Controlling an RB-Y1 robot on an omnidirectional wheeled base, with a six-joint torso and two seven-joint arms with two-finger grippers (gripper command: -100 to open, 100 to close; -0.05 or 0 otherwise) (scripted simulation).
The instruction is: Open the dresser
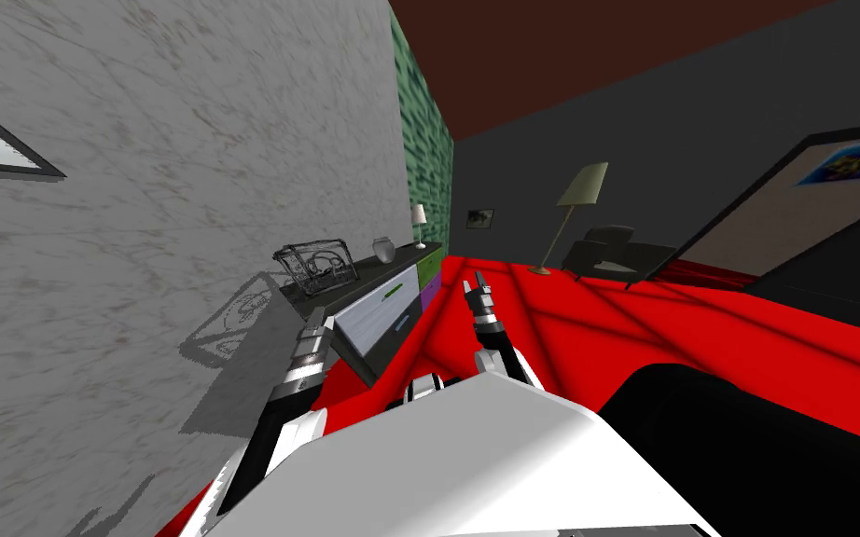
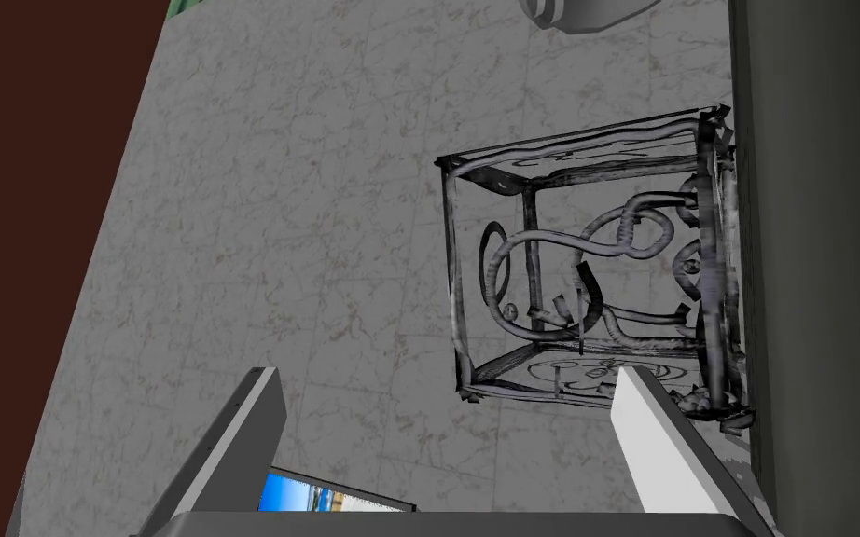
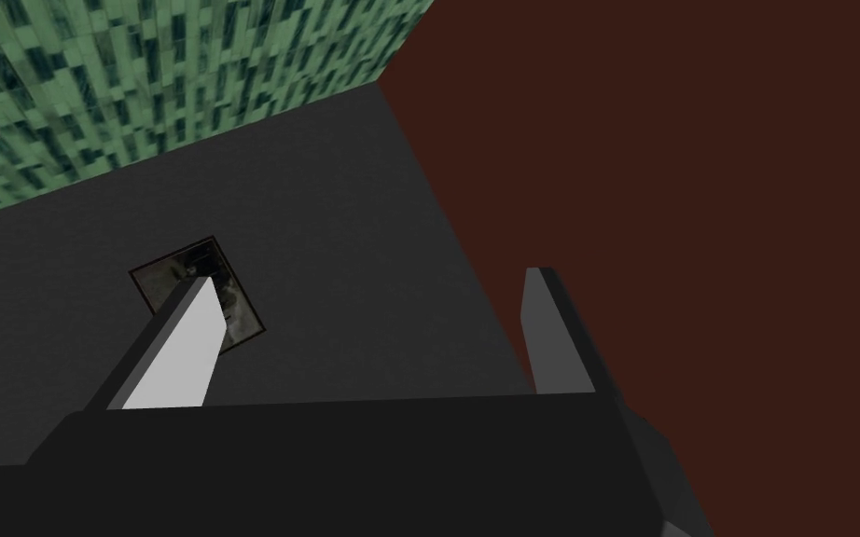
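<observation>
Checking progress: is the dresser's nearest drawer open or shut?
Shut, it seems: the nearest drawer sits flush with the dresser and its green and purple fronts.

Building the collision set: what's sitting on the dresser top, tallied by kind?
Wire cube ornament: 1
Grey jar: 1
Small table lamp: 1
Total on the dresser: 3
</observation>
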